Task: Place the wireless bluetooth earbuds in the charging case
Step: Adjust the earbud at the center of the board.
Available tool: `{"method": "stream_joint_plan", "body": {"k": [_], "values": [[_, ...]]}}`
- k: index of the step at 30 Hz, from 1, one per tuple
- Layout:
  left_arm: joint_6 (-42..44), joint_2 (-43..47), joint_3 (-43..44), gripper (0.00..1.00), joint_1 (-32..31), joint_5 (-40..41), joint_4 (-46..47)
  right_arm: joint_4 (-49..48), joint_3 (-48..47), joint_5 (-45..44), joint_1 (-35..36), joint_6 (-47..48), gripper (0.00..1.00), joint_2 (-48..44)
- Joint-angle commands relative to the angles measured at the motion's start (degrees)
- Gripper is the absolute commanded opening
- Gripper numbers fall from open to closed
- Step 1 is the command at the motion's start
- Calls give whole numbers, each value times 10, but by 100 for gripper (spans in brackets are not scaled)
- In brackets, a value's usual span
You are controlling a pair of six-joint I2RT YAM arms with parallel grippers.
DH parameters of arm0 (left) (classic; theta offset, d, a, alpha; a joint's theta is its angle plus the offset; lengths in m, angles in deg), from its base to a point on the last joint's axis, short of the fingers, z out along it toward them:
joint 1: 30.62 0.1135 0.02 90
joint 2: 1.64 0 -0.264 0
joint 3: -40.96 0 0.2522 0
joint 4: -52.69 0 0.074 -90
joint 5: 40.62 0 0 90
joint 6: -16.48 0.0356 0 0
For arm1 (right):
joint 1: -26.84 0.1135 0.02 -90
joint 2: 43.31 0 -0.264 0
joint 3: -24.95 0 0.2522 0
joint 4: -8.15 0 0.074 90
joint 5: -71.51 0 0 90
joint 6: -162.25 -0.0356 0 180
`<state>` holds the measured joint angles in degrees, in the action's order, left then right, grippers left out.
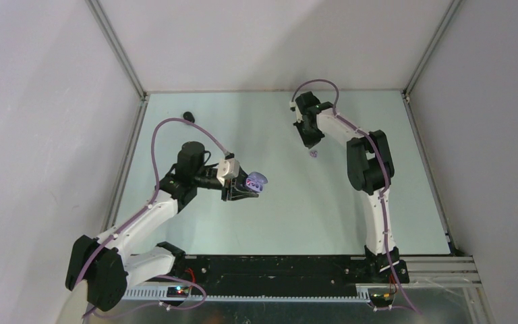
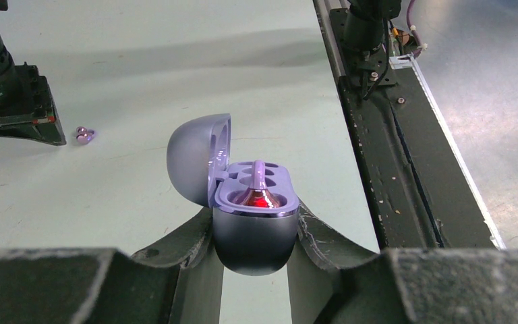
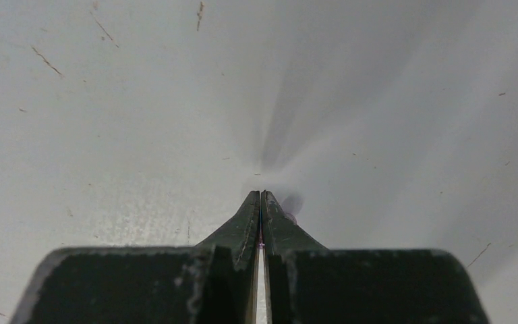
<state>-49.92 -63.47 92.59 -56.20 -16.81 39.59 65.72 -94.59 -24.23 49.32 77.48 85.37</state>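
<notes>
The charging case (image 2: 255, 236), pale purple with a rounded grey-blue body, is clamped upright in my left gripper (image 2: 255, 219), its lid (image 2: 195, 158) swung open to the left. One pale purple earbud (image 2: 259, 189) sits in the nearer slot, stem up, with a red glow at its base. Seen from above, the case (image 1: 257, 180) hangs left of the table's middle. A second purple earbud (image 1: 313, 154) lies loose on the table just in front of my right gripper (image 1: 311, 144). My right gripper (image 3: 261, 196) is shut, tips down at the table, with that earbud (image 3: 291, 217) peeking out beside the right finger.
A small black object (image 1: 188, 116) lies near the back left wall. The loose earbud (image 2: 84, 135) sits close to the right arm's black housing (image 2: 7, 101). The black base rail (image 2: 391, 155) runs along the near edge. Grey walls close in three sides.
</notes>
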Motion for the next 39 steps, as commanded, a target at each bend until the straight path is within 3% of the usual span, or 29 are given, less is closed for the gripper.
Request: {"method": "stream_joint_plan", "body": {"k": [1, 12, 35, 39], "values": [[12, 4, 8, 0, -4, -8, 6, 17, -8, 7, -7, 10, 6, 8], [13, 3, 6, 0, -4, -8, 8, 26, 4, 50, -4, 32, 5, -1], [13, 4, 5, 0, -4, -8, 8, 53, 20, 29, 7, 41, 5, -19], [13, 3, 5, 0, -5, -8, 8, 64, 12, 69, 6, 40, 7, -37]]}}
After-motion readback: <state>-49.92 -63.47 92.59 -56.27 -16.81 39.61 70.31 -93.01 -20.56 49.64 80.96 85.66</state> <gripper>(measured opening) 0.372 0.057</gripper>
